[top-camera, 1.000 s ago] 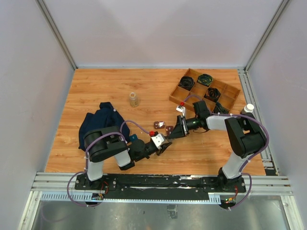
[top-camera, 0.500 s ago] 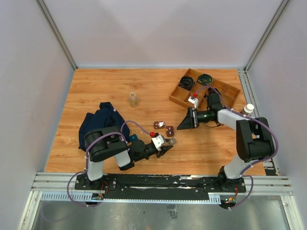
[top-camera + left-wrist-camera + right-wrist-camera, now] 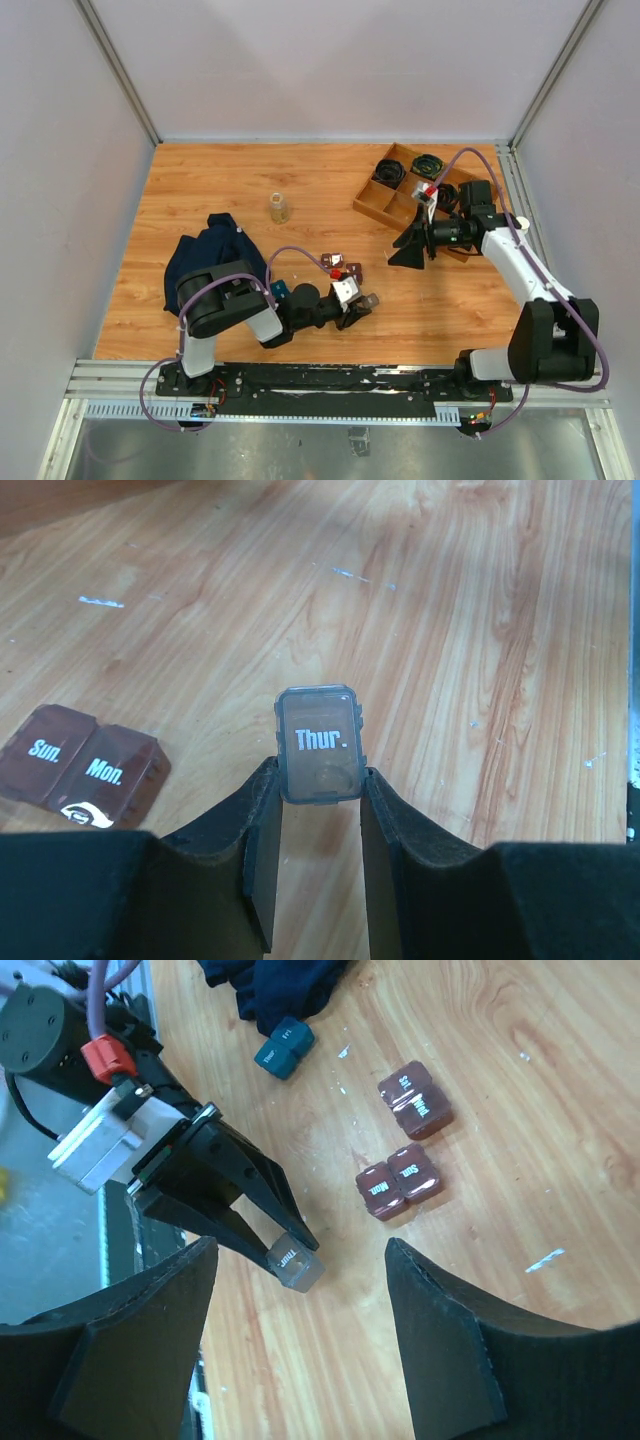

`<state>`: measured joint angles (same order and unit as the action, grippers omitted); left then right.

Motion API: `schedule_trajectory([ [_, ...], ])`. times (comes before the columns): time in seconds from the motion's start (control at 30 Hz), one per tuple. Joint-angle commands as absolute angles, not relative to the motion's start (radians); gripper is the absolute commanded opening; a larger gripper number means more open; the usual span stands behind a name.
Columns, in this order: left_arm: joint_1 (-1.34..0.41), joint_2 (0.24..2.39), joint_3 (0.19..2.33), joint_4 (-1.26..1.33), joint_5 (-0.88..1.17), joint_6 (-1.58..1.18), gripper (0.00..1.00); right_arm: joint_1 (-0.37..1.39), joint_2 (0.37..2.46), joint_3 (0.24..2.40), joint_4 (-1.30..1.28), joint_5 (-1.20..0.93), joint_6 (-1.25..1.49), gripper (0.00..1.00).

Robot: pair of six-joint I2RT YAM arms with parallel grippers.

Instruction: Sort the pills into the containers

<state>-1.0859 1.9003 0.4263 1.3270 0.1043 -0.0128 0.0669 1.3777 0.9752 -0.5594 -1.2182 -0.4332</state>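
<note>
Low over the tabletop's point(image 3: 200, 190) near middle, left gripper point(image 3: 318, 773) jaws pinch the grey Thur. box point(image 3: 320, 742) by its long sides, brown Sun./Mon. containers point(image 3: 85, 765) near on the wrist view's left, right gripper point(image 3: 408, 256) jaws wide, well apart.

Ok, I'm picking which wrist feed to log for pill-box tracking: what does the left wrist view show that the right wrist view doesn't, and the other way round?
Only the left wrist view: a head-on close-up of the left gripper, its fingers pressed on both sides of the Thur. box.
Only the right wrist view: the second brown pair, the teal pair, the dark cloth, and the right gripper, open and empty.
Both: the Thur. box held by the left gripper, and the Sun./Mon. pair lying on the table.
</note>
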Motion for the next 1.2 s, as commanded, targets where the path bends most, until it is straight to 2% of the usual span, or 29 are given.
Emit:
schedule_trajectory([
  [0.0,-1.092,1.922,0.474,1.217,0.127,-0.016,0.14,0.063,1.297,0.957,-0.663,-1.231,-0.731,0.7],
  [0.13,-1.091,1.922,0.498,1.163,0.102,-0.017,0.16,0.064,1.212,0.89,-0.682,-1.241,-0.948,0.81],
  [0.27,-1.091,1.918,0.509,1.135,0.071,-0.022,0.29,0.064,1.159,0.82,-0.746,-1.222,-1.293,0.92],
  [0.53,-1.092,1.912,0.518,1.108,0.069,-0.021,0.4,0.067,1.277,0.813,-1.076,-1.122,-1.971,0.96],
  [0.6,-1.093,1.904,0.514,1.107,0.069,-0.022,0.44,0.075,1.305,0.805,-1.106,-1.114,-2.053,0.97],
  [0.83,-1.099,1.832,0.475,1.108,0.069,-0.033,0.58,0.142,1.346,0.798,-1.008,-1.042,-1.966,0.96],
  [1.07,-1.1,1.666,0.365,1.155,0.083,-0.115,0.59,0.268,1.346,0.743,-0.77,-0.947,-1.653,0.92],
  [1.17,-1.09,1.561,0.323,1.101,0.075,-0.206,0.57,0.35,1.331,0.7,-0.657,-0.876,-1.499,0.91],
])
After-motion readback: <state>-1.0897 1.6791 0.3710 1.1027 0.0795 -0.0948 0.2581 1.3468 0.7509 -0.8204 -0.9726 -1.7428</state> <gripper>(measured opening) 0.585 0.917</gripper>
